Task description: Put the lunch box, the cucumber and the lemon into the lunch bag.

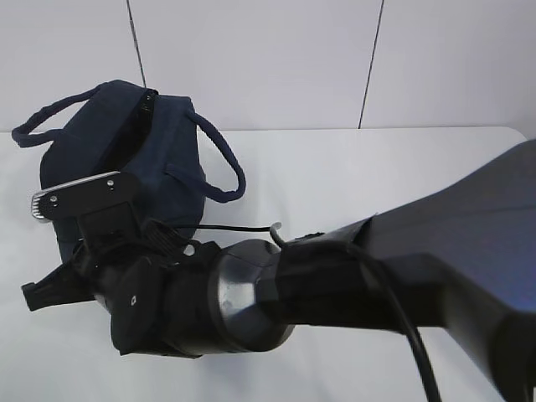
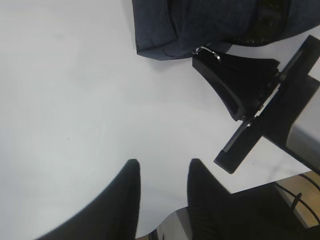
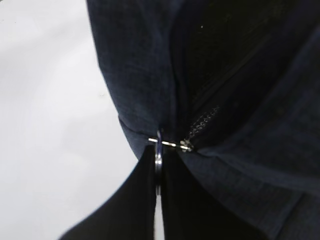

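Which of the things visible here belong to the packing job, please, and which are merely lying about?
Belonging to the job:
- boxy dark navy fabric lunch bag, zipper open
- silver ring pull, pinched by the right gripper
- left gripper, open over bare table

Lying about:
- nothing; only the white table

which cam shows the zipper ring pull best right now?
Right wrist view: the ring pull sits centre frame, pinched between the right gripper fingers at the lunch bag zipper's end. Left wrist view shows it small near the top edge, beside the right gripper's fingertip. Exterior view hides it behind the arm.
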`<action>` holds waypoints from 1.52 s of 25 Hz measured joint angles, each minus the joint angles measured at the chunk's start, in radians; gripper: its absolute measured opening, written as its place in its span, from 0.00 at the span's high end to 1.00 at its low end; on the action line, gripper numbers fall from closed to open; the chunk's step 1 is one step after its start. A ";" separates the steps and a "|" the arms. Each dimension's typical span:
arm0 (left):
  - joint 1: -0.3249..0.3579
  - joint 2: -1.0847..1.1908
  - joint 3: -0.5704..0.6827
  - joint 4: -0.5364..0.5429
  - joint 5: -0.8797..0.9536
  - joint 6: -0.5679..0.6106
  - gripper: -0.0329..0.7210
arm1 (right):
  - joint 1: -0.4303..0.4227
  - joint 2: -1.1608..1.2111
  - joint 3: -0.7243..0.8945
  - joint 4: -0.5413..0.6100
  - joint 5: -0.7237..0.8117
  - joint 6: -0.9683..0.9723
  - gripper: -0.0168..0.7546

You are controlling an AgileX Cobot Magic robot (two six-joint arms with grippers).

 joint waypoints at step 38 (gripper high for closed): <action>-0.027 0.176 0.107 -0.130 -0.173 0.295 0.64 | 0.000 -0.144 0.000 0.426 -0.044 -0.555 1.00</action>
